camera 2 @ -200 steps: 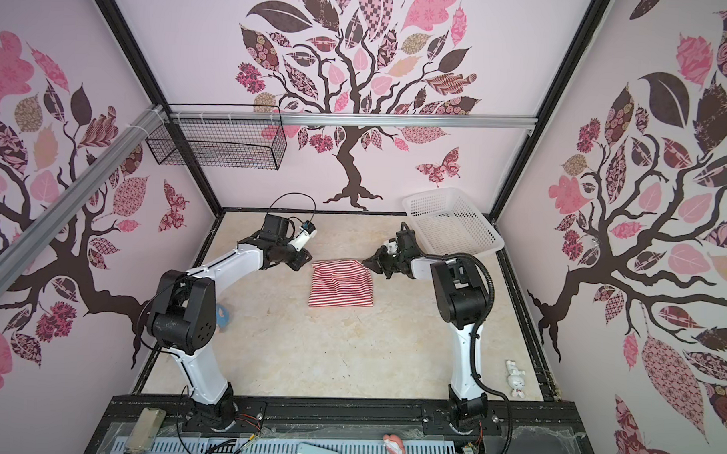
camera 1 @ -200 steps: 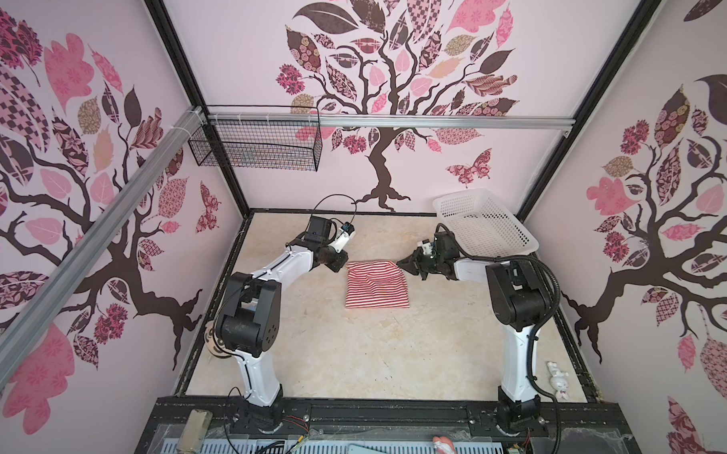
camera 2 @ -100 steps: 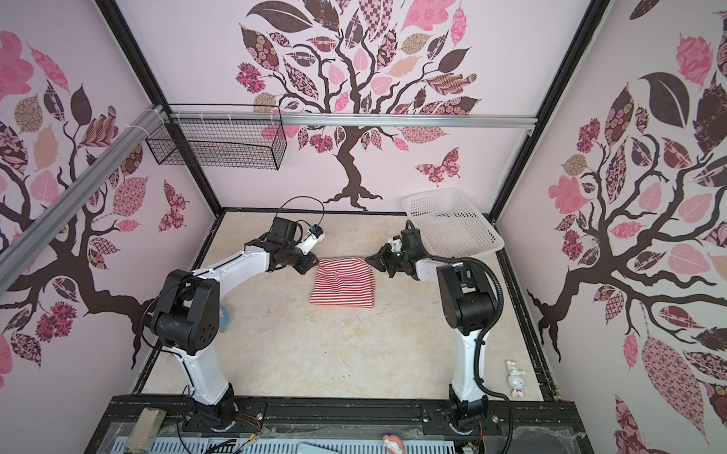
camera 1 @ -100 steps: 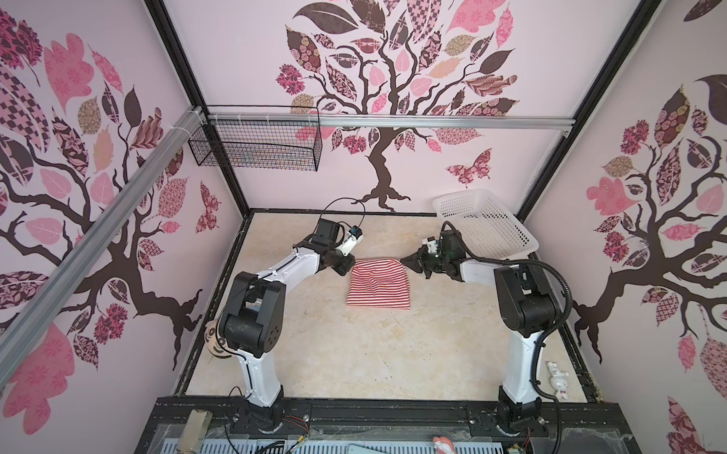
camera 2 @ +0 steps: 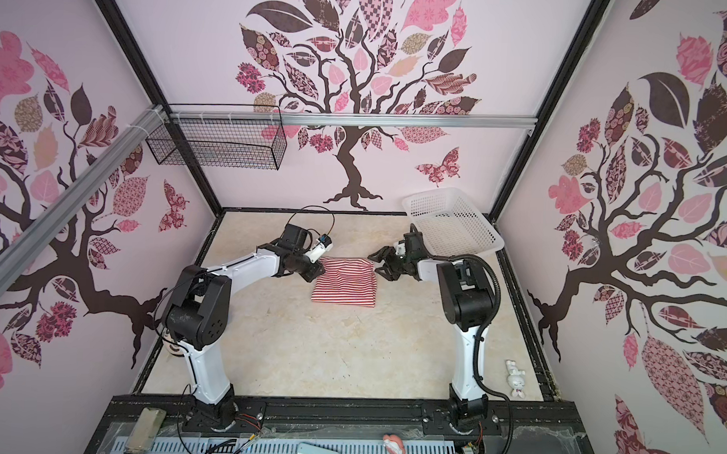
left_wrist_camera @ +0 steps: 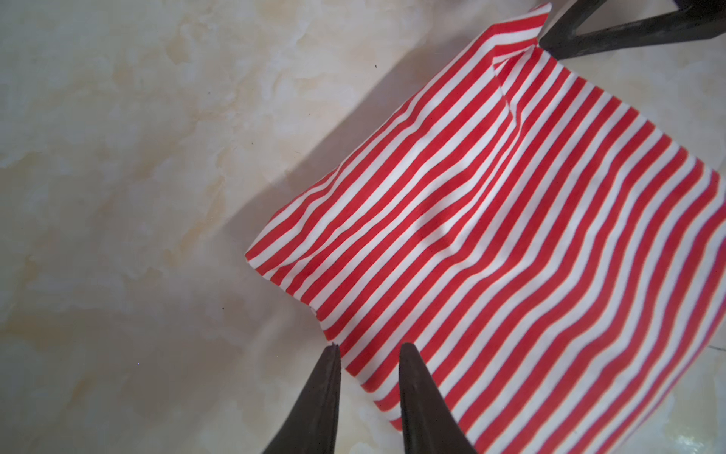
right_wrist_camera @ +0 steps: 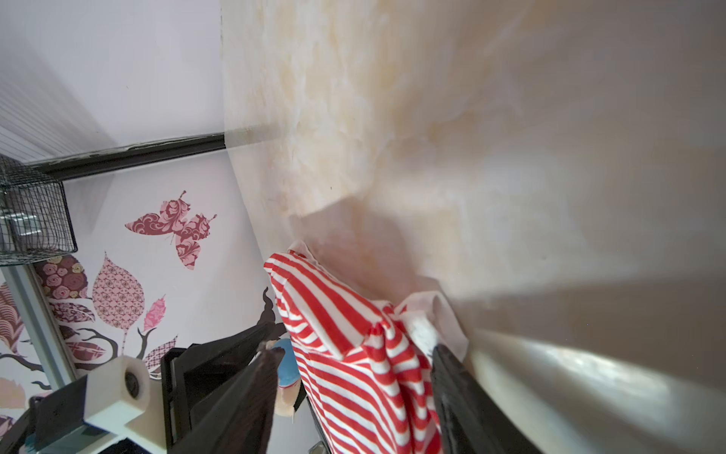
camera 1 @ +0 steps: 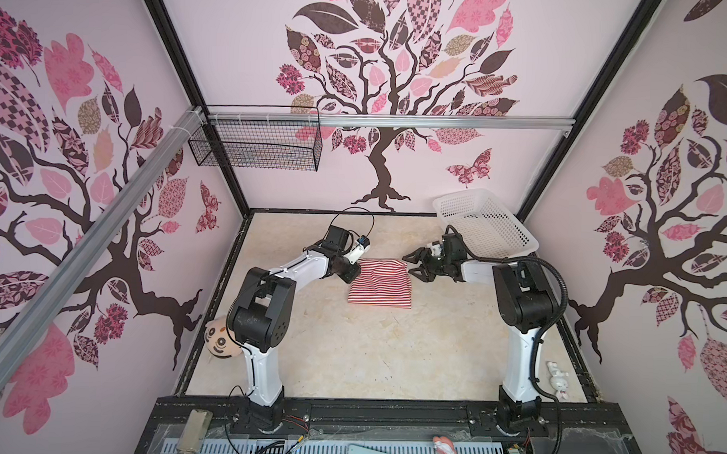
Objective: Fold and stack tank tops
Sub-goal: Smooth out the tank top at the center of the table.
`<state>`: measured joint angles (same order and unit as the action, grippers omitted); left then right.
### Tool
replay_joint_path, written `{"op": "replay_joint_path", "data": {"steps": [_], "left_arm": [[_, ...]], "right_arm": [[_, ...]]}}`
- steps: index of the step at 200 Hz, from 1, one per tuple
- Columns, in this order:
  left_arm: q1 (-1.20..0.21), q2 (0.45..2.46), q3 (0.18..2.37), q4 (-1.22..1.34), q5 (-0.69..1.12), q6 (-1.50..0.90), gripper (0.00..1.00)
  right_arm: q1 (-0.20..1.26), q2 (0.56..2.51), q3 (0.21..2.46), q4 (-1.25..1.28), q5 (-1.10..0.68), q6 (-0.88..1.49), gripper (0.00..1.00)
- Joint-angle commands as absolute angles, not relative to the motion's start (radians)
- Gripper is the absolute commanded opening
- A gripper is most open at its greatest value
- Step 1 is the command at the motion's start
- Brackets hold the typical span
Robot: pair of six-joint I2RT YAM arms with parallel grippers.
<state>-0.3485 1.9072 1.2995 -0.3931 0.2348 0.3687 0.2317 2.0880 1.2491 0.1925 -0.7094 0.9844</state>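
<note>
Here, the folded tank top [camera 1: 380,283] lies between both grippers. The right gripper [right_wrist_camera: 355,350] stands spread, a bunched corner loose between its jaws; the left gripper [left_wrist_camera: 370,350] (narrowly parted, empty) sits at the opposite edge. Fold seemingly complete; next, close the right gripper on the bunched corner again to adjust it.

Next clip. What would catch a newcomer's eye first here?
The red-and-white striped tank top stands out, folded into a rectangle mid-table toward the back. The left gripper and right gripper flank its far corners, jaws apart. A white basket sits in the back right corner.
</note>
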Motion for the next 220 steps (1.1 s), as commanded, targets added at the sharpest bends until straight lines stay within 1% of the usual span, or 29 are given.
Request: {"op": "replay_joint_path", "data": {"steps": [1, 23, 41, 72, 90, 124, 150, 169, 220], "left_arm": [[-0.347, 1.876, 1.272, -0.391, 0.23, 0.371, 0.29], [-0.347, 1.889, 1.283, -0.394, 0.207, 0.371, 0.29], [-0.338, 1.893, 1.291, -0.366, 0.175, 0.348, 0.3], [-0.319, 1.916, 1.341, -0.368, 0.202, 0.332, 0.29], [-0.318, 1.961, 1.396, -0.397, 0.222, 0.343, 0.29], [-0.318, 2.046, 1.493, -0.431, 0.252, 0.349, 0.29], [-0.319, 2.128, 1.612, -0.514, 0.239, 0.362, 0.29], [-0.319, 2.151, 1.641, -0.505, 0.23, 0.362, 0.29], [-0.319, 2.259, 1.798, -0.593, 0.195, 0.379, 0.29]], "right_arm": [[0.256, 1.955, 1.291, 0.081, -0.648, 0.846, 0.65], [0.299, 1.925, 1.332, 0.017, -0.624, 0.758, 0.6], [0.326, 1.966, 1.374, 0.001, -0.653, 0.747, 0.5], [0.36, 2.062, 1.446, -0.027, -0.702, 0.735, 0.32], [0.367, 2.109, 1.486, -0.073, -0.698, 0.709, 0.28], [0.367, 2.15, 1.521, -0.12, -0.674, 0.684, 0.26], [0.352, 2.195, 1.553, -0.136, -0.66, 0.686, 0.26], [0.332, 2.216, 1.568, -0.13, -0.65, 0.696, 0.25], [0.295, 2.278, 1.618, -0.13, -0.669, 0.723, 0.25]]}}
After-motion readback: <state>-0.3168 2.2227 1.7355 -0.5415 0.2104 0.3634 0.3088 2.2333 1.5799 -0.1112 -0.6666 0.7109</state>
